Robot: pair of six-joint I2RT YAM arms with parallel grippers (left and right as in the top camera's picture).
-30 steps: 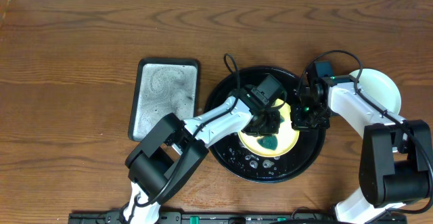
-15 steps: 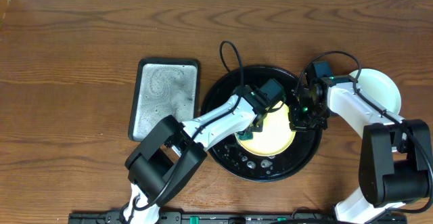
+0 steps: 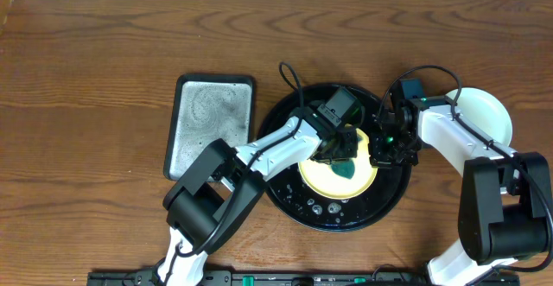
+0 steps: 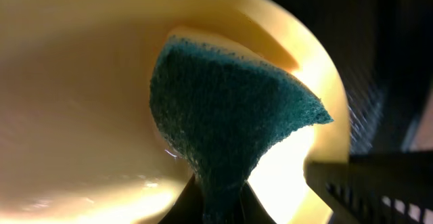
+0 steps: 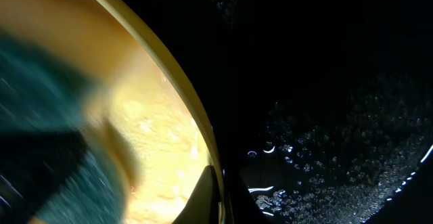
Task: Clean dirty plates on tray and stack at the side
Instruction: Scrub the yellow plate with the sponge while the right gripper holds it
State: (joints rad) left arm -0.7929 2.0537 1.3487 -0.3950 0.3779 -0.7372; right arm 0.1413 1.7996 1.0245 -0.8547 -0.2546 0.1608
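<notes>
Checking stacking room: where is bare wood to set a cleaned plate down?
Bare table lies left of the grey tray and along the far edge behind both trays. Crowded: the black tray, where the left end effector and right end effector meet at the yellow plate; a pale plate lies partly under the right arm.

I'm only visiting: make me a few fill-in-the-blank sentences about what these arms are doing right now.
The left gripper holds a green ____.
It presses on a ____ plate.
The plate lies in a round ____ tray, its rim pinched by the right gripper.
Missing words: sponge; yellow; black.
</notes>
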